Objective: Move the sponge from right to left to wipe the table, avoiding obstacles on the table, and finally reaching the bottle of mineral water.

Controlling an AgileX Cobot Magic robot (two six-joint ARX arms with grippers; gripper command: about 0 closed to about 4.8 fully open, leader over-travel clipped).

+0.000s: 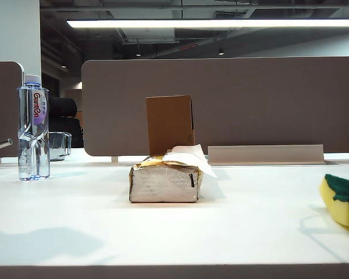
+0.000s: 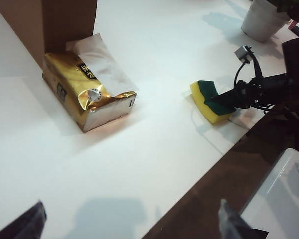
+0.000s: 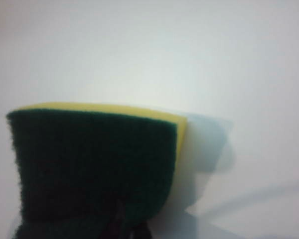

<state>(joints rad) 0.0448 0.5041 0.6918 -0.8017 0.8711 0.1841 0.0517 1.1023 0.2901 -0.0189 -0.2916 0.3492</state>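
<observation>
Right gripper point(image 3: 127, 226) clamps sponge point(image 3: 94, 164) over table point(image 3: 189, 55)

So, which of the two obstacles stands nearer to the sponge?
The tissue pack; the brown box stands behind it, farther from the sponge held by the right pincer.

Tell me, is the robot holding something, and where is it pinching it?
The right end effector is shut on the sponge, pinching one end of it. The left end effector is open, holding nothing.

One sponge point(image 1: 343, 200), one bottle point(image 1: 34, 129), one tissue pack point(image 1: 166, 177), one cardboard box point(image 1: 169, 124), one mug point(image 1: 59, 145).
</observation>
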